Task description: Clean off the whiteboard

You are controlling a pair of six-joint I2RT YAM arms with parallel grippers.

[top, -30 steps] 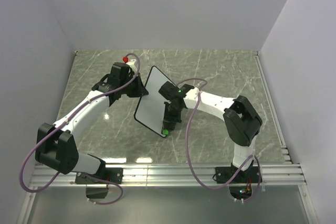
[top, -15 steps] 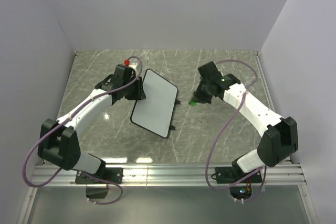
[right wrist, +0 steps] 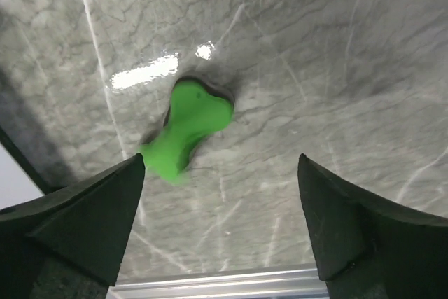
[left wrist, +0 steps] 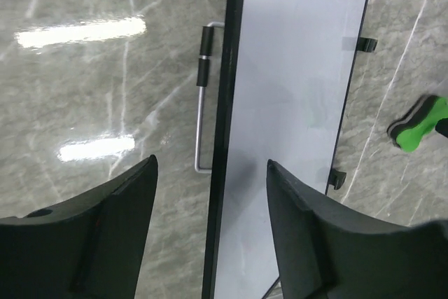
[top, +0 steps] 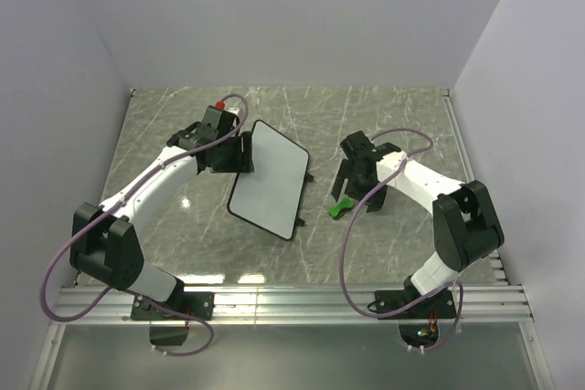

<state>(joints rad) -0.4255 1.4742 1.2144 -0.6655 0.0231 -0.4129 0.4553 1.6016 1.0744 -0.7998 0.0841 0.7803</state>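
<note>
Right gripper (right wrist: 220,166), jaws apart, hangs over the green eraser (right wrist: 189,127) lying on the table (top: 393,125). Left gripper (left wrist: 211,173), also apart, straddles the left edge of the tilted whiteboard (left wrist: 294,89) at mid-table. The face looks clean, so wiping seems done and retreat is likely next. Faint residue would be hard to make out.

No legible text, labels, brands or numbers in any view, whiteboard (top: 271,180) shows no readable writing
</note>
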